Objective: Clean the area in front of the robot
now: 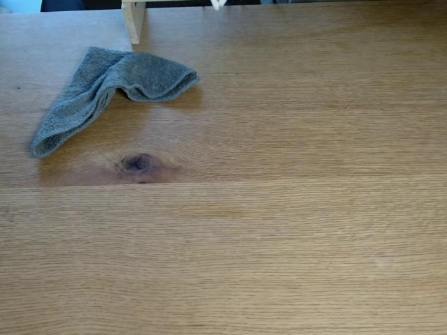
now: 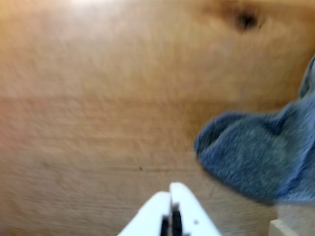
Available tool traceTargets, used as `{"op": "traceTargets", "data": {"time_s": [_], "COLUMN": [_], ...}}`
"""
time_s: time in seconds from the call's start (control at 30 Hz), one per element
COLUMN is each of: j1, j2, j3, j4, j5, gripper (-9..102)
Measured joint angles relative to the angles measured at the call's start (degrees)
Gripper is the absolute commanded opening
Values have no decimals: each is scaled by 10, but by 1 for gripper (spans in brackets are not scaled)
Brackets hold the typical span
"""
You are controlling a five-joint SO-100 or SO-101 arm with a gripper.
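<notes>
A grey cloth is seen crumpled at the far left of the wooden table, just beyond a dark knot. In the wrist view the claw is held with fingers together, gripping nothing, left of the cloth. Whether wiping is ahead or finished cannot be judged.
</notes>
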Motion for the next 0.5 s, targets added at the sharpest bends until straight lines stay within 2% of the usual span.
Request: {"op": "traceTargets", "data": {"time_s": [0.27,0.5], "j1": [-4,4], "j2": [142,154], "j3": [168,176], "j4": [17,12], "j5": [-58,-91], "gripper": [0,0]}}
